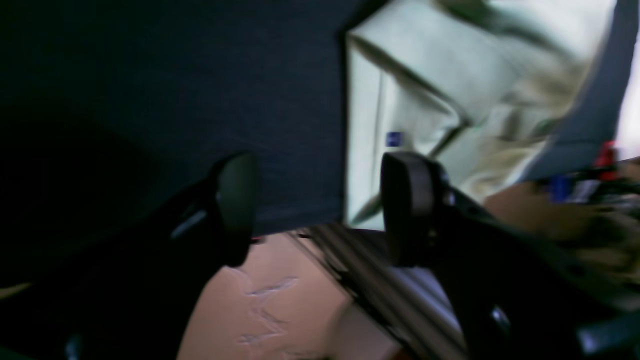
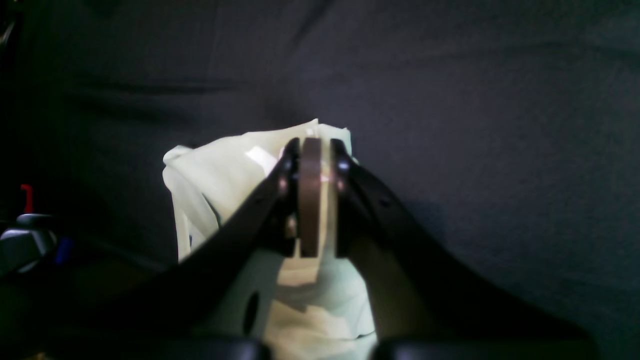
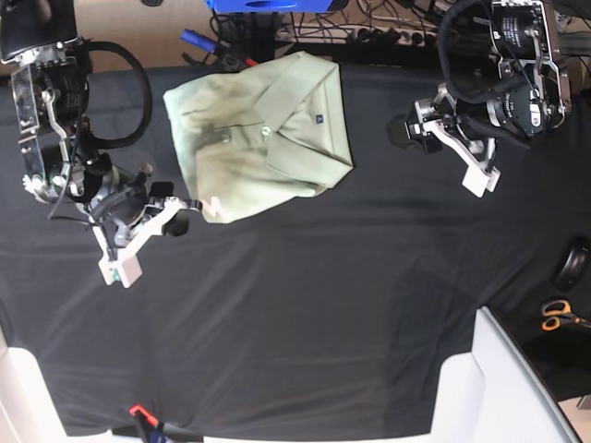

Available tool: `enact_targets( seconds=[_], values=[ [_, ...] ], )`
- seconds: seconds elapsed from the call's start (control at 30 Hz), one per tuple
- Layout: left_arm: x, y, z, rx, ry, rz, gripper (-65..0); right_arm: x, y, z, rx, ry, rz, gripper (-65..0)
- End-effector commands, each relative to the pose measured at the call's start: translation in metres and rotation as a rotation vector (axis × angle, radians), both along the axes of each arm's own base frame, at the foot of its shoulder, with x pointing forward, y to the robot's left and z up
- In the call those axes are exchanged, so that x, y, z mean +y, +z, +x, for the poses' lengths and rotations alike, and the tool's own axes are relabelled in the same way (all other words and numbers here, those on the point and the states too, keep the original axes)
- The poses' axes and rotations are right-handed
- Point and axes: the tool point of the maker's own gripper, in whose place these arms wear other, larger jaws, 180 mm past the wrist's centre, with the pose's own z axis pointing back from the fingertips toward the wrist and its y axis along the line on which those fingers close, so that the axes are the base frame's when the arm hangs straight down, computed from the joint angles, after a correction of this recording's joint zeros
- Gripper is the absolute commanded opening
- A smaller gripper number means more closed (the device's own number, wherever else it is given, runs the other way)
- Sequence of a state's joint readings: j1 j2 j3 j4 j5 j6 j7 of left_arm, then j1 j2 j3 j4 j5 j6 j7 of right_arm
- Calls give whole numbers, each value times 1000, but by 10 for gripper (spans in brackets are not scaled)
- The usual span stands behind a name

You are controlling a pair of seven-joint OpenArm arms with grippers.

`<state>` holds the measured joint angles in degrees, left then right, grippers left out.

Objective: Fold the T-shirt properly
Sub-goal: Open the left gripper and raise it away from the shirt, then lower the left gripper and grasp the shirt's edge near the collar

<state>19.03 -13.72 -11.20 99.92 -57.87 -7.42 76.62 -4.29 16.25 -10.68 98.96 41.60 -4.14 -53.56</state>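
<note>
Only a small blue tag (image 3: 318,117), unreadable, marks the T-shirt (image 3: 263,134).

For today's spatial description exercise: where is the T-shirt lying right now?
In the base view the T-shirt lies partly folded on the black table cloth, at the top, left of centre. The right claw pinches its lower corner.

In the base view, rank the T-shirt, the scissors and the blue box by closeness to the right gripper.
From the right gripper:
1. T-shirt: its near corner is pinched in the shut jaws.
2. Blue box: top edge, beyond the shirt.
3. Scissors: far opposite side.
</note>
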Motion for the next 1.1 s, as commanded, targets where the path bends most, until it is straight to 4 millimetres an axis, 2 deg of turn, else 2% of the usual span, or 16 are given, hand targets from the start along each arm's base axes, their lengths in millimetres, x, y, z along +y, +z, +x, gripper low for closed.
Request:
enact_targets(
  seconds=[0.0, 0.2, 0.37, 0.5, 0.6, 0.8, 1.07],
  values=[
    [-2, 5, 3, -12, 13, -39, -260, -1, 13, 9, -50, 0, 6, -583],
    [4, -11, -3, 45, 38, -57, -255, -1, 8, 3, -37, -4, 7, -583],
    [6, -19, 6, 64, 53, -70, -155, -2, 7, 2, -35, -5, 6, -583],
    [5, -16, 21, 42, 57, -78, -149, -2, 5, -1, -27, -6, 6, -583],
    [-11, -25, 25, 71, 20, -105, -151, -2, 4, -2, -30, -8, 7, -583],
    [-53, -58, 3, 203, -2, -198, -153, 3, 6, -15, -40, -5, 18, -583],
    [-87, -90, -20, 256, -40, -193, -153, 9, 17, -25, -67, 8, 32, -583]
  ],
)
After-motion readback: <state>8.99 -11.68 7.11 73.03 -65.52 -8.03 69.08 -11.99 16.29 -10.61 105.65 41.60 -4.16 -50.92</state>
